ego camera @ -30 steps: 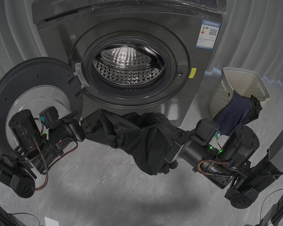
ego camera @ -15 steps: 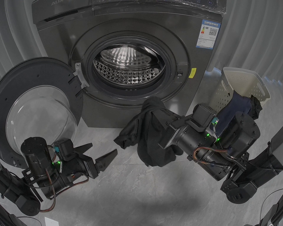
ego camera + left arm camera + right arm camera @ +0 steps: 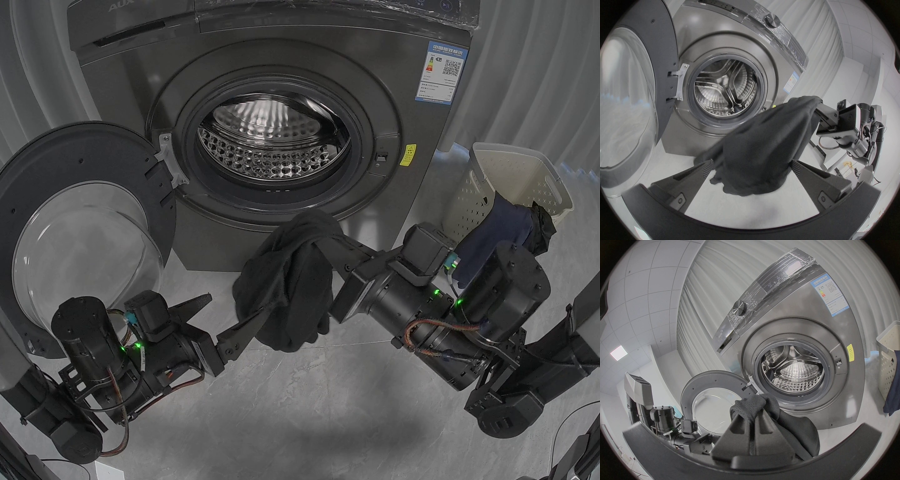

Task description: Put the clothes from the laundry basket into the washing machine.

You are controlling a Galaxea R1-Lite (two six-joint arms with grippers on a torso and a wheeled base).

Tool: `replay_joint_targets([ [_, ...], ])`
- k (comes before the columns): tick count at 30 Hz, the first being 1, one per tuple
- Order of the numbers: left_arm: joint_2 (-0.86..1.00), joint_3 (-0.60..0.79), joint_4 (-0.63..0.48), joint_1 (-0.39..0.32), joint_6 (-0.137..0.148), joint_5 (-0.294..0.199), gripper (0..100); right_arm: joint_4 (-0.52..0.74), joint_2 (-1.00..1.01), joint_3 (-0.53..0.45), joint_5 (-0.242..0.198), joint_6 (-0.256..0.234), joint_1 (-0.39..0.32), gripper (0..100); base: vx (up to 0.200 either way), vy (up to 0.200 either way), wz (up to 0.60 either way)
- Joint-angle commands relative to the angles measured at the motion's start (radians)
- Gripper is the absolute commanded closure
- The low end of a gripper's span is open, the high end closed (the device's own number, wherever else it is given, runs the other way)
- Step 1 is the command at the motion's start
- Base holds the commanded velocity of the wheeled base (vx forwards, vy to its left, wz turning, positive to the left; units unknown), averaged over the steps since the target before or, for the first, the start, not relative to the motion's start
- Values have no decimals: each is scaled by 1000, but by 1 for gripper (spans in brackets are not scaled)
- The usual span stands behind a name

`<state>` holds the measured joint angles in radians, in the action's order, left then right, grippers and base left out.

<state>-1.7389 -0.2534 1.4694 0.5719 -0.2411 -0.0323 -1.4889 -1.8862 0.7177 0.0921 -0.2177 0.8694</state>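
Left gripper [image 3: 219, 322] spread wide, low in front of the open door [image 3: 81, 206], garment hem hanging between its fingers | black garment [image 3: 284, 287] dangles just below the washing machine [image 3: 125, 78] opening | right gripper [image 3: 322, 240] pinched on its top fold | advice: raise over the lip, left gathers the tail so nothing snags | laundry basket [image 3: 465, 206] holds more dark clothes [image 3: 494, 240].

Room as I see it: pale pleated curtain [image 3: 531, 81]; below it, grey veined floor [image 3: 281, 406]; above it, white tiled ceiling [image 3: 647, 287] with one lit square panel [image 3: 618, 352], well apart from the curtain.
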Motion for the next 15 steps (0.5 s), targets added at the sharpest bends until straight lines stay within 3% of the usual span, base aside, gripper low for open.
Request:
replay_joint_targets([
  [1,-126,-9,80,-35,16,6,0,-2,-2,0,0,0,7,100,0,0,0],
  [4,-157,-17,83,-40,43,2,0,-2,-1,0,0,0,13,100,0,0,0],
  [15,-159,-33,85,34,46,-11,0,-2,4,-6,5,0,17,100,0,0,0],
])
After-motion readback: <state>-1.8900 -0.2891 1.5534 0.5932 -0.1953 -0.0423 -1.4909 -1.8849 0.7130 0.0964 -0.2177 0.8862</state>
